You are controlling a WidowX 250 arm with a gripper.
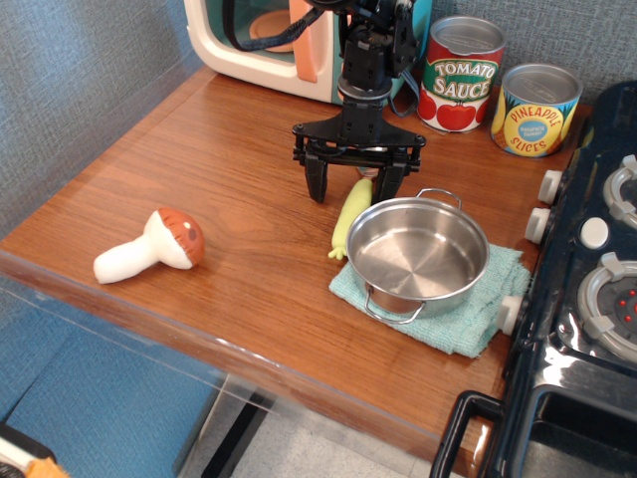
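1. Two cans: tomato sauce can (463, 73), pineapple can (537, 110).
2. One steel pot (417, 255).
3. One green cloth (478, 317).
4. One toy mushroom (152, 246).
5. One yellow-handled spoon (348, 215).
6. One toy microwave (261, 38).
7. One stove (587, 289).
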